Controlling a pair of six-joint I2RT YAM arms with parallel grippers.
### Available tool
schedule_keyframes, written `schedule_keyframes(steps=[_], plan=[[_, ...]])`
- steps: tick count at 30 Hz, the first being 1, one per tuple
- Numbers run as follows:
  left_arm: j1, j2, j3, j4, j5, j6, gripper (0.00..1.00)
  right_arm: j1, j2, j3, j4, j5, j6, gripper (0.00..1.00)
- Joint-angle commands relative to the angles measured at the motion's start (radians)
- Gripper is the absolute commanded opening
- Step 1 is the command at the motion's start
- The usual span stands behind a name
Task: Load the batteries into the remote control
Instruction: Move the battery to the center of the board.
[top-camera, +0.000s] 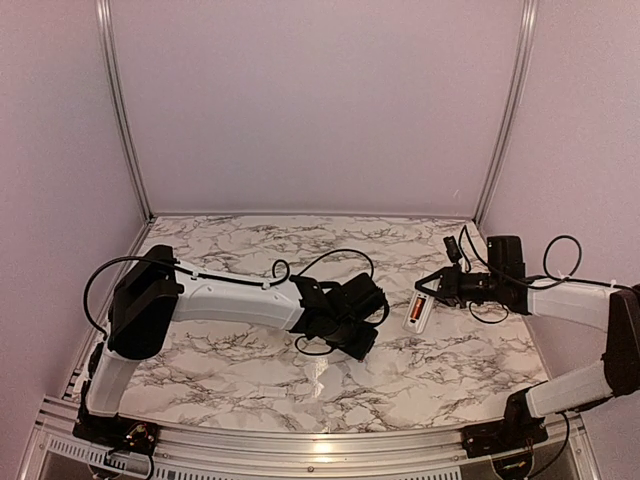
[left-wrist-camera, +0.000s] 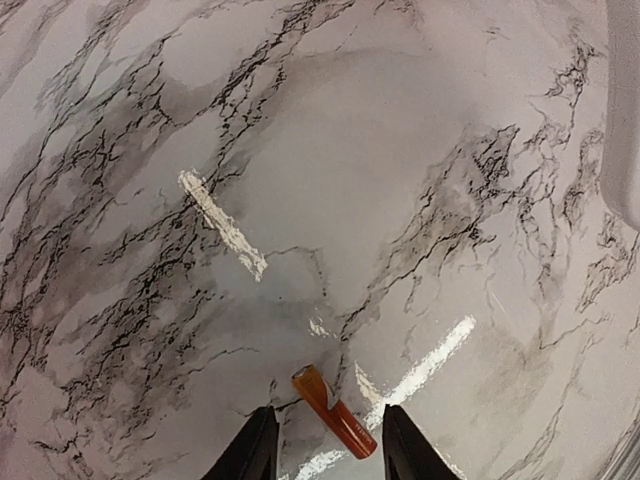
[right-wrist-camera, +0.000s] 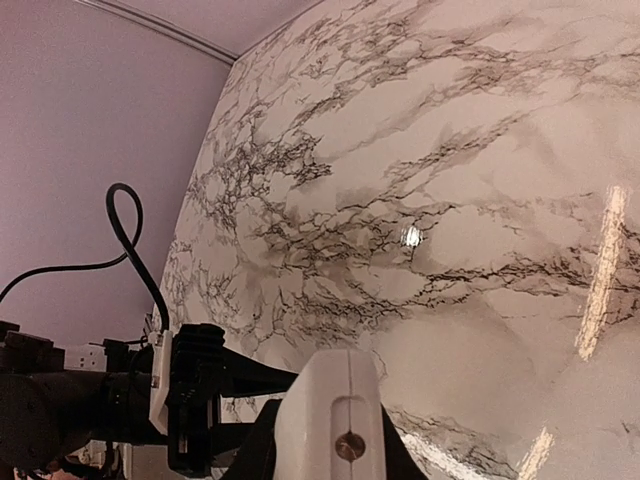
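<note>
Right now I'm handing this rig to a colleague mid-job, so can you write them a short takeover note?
Left gripper: open, jaws either side of the loose battery, which lies on the table; no grip visible.
Right gripper: shut on the remote control, held to the right of the left arm.
Done: the top view shows an orange-red strip in the remote's recess, apparently the first battery already in.
Left: grip the loose battery, carry it to the remote control and seat it in the recess.
</note>
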Motion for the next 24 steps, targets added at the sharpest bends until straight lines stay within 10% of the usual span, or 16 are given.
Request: schedule_keyframes(steps=[1,14,24], plan=[[-0.004,0.054,0.052,-0.09,0.014,-0.016,0.37,-0.007,-0.01,0.004,0.005,-0.017,-0.003,0.0],[-0.003,0.077,0.044,-0.177,0.021,0.061,0.18,-0.008,-0.008,-0.002,0.028,-0.034,0.011,0.0],[-0.003,-0.093,-0.191,-0.266,0.036,0.389,0.02,-0.007,0.01,-0.032,0.095,-0.074,0.034,0.0]])
